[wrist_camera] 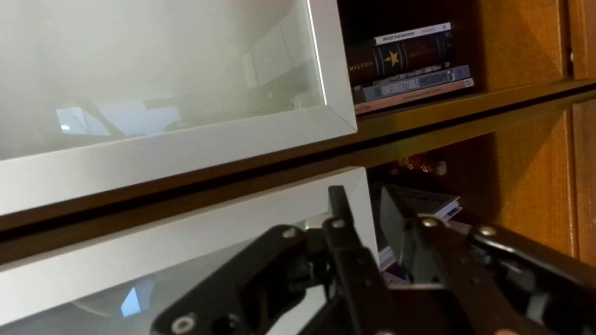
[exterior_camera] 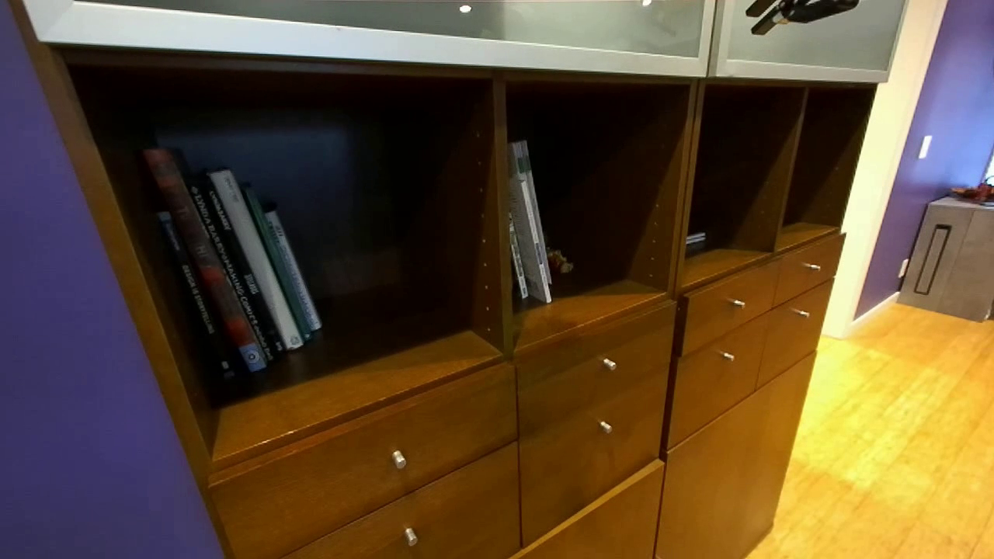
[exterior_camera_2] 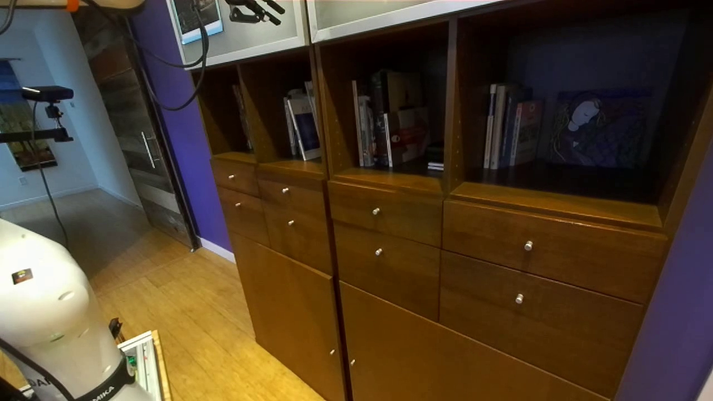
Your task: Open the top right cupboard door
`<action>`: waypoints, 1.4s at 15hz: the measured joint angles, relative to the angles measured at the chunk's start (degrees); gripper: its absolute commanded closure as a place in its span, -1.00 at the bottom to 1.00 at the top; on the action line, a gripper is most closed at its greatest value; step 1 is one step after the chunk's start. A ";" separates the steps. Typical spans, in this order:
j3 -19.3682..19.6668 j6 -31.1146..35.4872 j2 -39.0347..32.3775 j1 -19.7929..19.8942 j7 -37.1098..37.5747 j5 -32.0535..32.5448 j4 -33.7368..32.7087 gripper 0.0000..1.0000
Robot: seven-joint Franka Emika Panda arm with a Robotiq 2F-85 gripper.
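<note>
The top right cupboard door (exterior_camera: pixel 823 54) is a frosted panel in a pale frame and looks shut. Its lower part also shows in an exterior view (exterior_camera_2: pixel 356 19), and it is the upper panel in the wrist view (wrist_camera: pixel 177 83). My gripper (wrist_camera: pixel 361 190) is open and empty. In the wrist view it lies over the bottom frame corner of the neighbouring frosted door (wrist_camera: pixel 260 209). One finger is over the frame, the other past its lower edge; contact cannot be told. The gripper shows at the top of both exterior views (exterior_camera: pixel 755 20) (exterior_camera_2: pixel 281 16).
Open shelves with books (wrist_camera: pixel 414 60) lie below the doors, with brown knobbed drawers (exterior_camera_2: pixel 484 223) under them. A dark seam (wrist_camera: pixel 186 186) separates the two doors. A black cable (exterior_camera_2: pixel 203 61) hangs near the arm. The white robot body (exterior_camera_2: pixel 44 312) stands at the left.
</note>
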State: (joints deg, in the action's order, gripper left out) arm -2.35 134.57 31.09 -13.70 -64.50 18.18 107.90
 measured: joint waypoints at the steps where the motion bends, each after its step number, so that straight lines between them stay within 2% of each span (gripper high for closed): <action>1: 0.36 -0.03 0.01 -0.61 -1.68 -0.51 0.00 1.00; 2: 0.69 -0.03 0.03 -0.90 -3.01 -0.98 -0.02 0.87; 3: 1.03 -0.03 0.07 -0.94 -4.03 -1.43 -0.04 0.98; 12: 1.67 0.19 -0.06 -0.85 -5.54 -1.99 -0.07 1.00; 21: 2.67 8.32 -3.11 -0.79 -5.43 -4.81 -0.09 1.00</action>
State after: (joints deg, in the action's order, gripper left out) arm 0.32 142.89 27.98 -14.48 -69.93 13.38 107.81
